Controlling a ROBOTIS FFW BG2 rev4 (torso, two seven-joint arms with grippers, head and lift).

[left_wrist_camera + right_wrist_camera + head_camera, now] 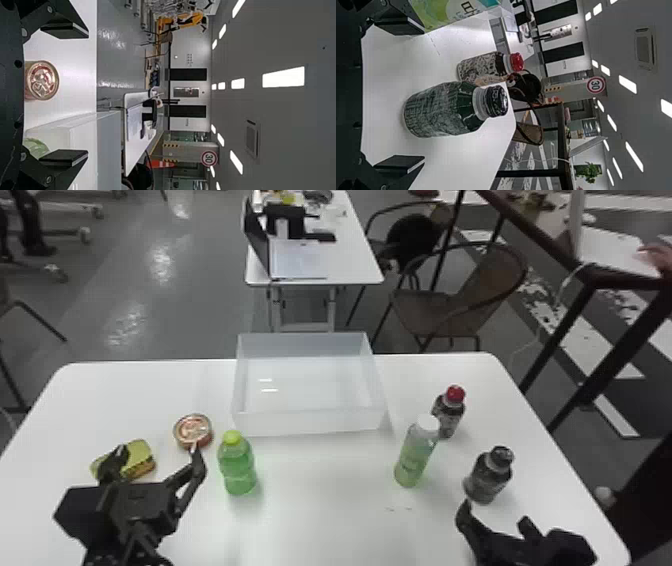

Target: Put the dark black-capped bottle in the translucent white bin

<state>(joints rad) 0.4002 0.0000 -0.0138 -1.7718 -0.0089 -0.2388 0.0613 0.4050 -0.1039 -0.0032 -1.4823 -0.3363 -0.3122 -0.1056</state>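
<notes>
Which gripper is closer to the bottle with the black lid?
The right gripper: it is open just before the black-capped bottle. The left gripper is across the table, by the round tin.

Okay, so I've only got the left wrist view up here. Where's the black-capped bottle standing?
Observer: Upright on the table, toward the robot's right, nearer the robot than the red-capped bottle. The dark black-capped bottle is just ahead of the right gripper.

Operator: Um, is that gripper holding it?

Observer: No, it's open, and the bottle stands ungripped beyond the fingertips.

Operator: Anything between that bottle and the bin?

Observer: Yes, the white-capped bottle stands to its left, on the side toward the translucent white bin.
</notes>
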